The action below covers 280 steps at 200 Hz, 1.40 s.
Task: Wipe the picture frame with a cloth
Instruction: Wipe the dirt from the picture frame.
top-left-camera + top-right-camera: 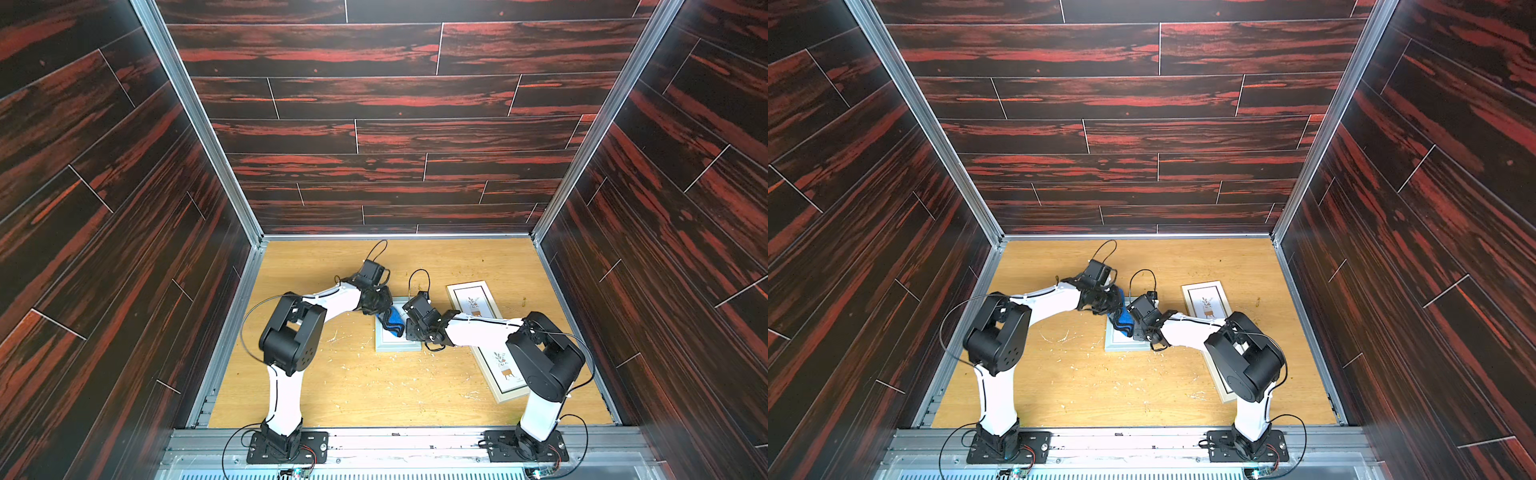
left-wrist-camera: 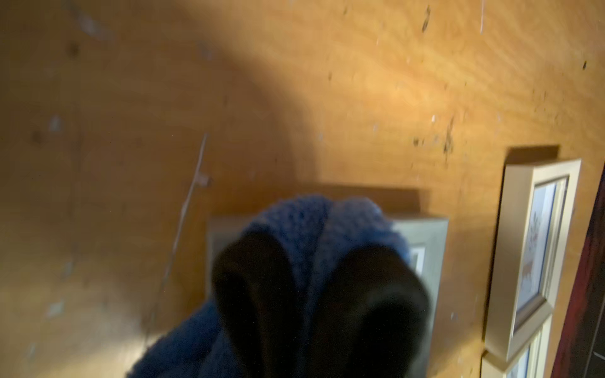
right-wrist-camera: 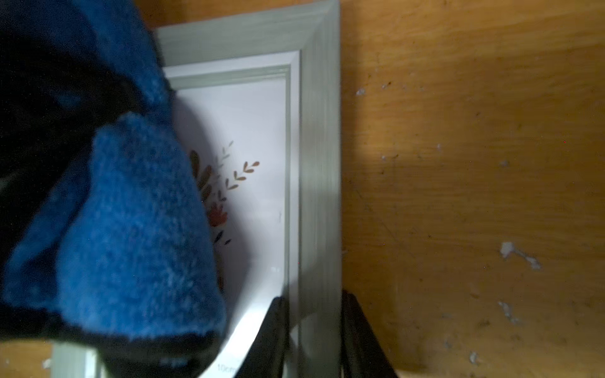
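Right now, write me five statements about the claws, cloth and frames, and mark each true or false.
The left claw grips the cloth. True.
The cloth is red. False: it is blue.
The right claw clamps the rim of the small frame. True.
The two cream frames stand upright. False: they lie flat on the table.
The cloth is over the two cream frames. False: it is over the small frame.

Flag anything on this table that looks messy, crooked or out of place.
Pale scraps litter the wooden table, many beside the small frame. The two cream frames lie slanted, partly under the right arm, while the small one sits square. Nothing looks broken.
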Each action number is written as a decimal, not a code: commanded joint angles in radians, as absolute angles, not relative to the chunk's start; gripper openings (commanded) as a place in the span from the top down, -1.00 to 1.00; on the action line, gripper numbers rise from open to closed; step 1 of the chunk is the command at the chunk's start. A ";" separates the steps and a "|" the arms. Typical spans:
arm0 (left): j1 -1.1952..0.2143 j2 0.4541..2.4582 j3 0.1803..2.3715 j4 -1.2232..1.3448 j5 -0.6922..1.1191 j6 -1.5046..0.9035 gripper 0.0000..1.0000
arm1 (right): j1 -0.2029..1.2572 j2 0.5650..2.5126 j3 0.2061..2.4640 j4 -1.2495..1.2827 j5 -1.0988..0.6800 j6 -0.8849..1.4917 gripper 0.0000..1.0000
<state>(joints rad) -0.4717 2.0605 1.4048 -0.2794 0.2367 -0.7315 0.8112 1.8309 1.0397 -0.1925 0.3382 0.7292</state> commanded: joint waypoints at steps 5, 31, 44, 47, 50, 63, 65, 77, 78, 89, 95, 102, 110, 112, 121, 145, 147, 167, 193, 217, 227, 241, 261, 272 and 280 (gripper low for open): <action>-0.519 2.157 1.535 -0.345 0.208 -0.718 1.00 | 0.809 1.831 1.039 -0.224 0.345 0.730 0.85; -0.566 2.210 1.614 -0.367 0.242 -0.720 1.00 | 0.811 1.830 1.047 -0.232 0.346 0.728 0.85; -0.571 2.204 1.604 -0.362 0.250 -0.719 1.00 | 0.811 1.827 1.045 -0.232 0.352 0.726 0.85; -0.571 2.200 1.600 -0.357 0.253 -0.718 1.00 | 0.810 1.827 1.045 -0.232 0.353 0.725 0.84; -0.571 2.198 1.596 -0.354 0.254 -0.717 1.00 | 0.811 1.830 1.045 -0.230 0.352 0.725 0.84; -0.571 2.192 1.597 -0.354 0.267 -0.703 1.00 | 0.811 1.837 1.045 -0.227 0.345 0.727 0.85; -0.571 2.190 1.596 -0.356 0.269 -0.701 1.00 | 0.811 1.838 1.045 -0.226 0.343 0.726 0.85; -0.570 2.179 1.592 -0.365 0.269 -0.691 1.00 | 0.810 1.845 1.049 -0.223 0.335 0.727 0.85; -0.569 2.177 1.590 -0.367 0.269 -0.690 1.00 | 0.810 1.844 1.050 -0.223 0.335 0.727 0.85; -0.562 2.154 1.572 -0.383 0.253 -0.676 1.00 | 0.811 1.844 1.052 -0.228 0.338 0.727 0.85; -0.552 2.136 1.551 -0.390 0.248 -0.666 1.00 | 0.811 1.841 1.054 -0.230 0.343 0.728 0.85; -0.540 2.109 1.521 -0.393 0.236 -0.658 1.00 | 0.810 1.837 1.052 -0.232 0.351 0.727 0.85; -0.526 2.074 1.475 -0.399 0.208 -0.643 1.00 | 0.809 1.832 1.048 -0.232 0.358 0.727 0.84; -0.523 2.064 1.463 -0.401 0.199 -0.639 1.00 | 0.810 1.833 1.048 -0.232 0.359 0.726 0.84; -0.509 2.021 1.411 -0.413 0.167 -0.620 1.00 | 0.810 1.831 1.045 -0.233 0.361 0.726 0.84; -0.492 1.909 1.275 -0.442 0.136 -0.589 1.00 | 0.810 1.834 1.039 -0.230 0.357 0.727 0.84; -0.492 1.901 1.264 -0.447 0.134 -0.586 1.00 | 0.809 1.835 1.039 -0.229 0.357 0.727 0.84; -0.499 1.803 1.128 -0.421 0.140 -0.603 1.00 | 0.809 1.839 1.036 -0.227 0.360 0.730 0.85; -0.545 1.708 0.989 -0.360 0.182 -0.636 1.00 | 0.808 1.847 1.041 -0.218 0.355 0.726 0.84; -0.618 1.712 0.958 -0.276 0.239 -0.700 1.00 | 0.808 1.868 1.062 -0.224 0.345 0.726 0.85; -0.640 1.729 0.959 -0.238 0.255 -0.730 1.00 | 0.808 1.868 1.063 -0.224 0.344 0.726 0.85; -0.660 1.771 0.970 -0.191 0.279 -0.764 1.00 | 0.808 1.862 1.063 -0.224 0.348 0.726 0.85; -0.674 1.823 0.973 -0.093 0.325 -0.822 1.00 | 0.807 1.857 1.061 -0.233 0.355 0.728 0.85; -0.675 1.844 0.977 -0.066 0.331 -0.840 1.00 | 0.807 1.855 1.059 -0.234 0.355 0.730 0.85; -0.670 1.851 0.977 -0.061 0.323 -0.847 1.00 | 0.807 1.853 1.057 -0.235 0.357 0.729 0.85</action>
<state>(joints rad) -0.6628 1.7885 0.9859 -0.0967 0.2928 -0.7845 0.8173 1.8366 1.0454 -0.2031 0.3279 0.7250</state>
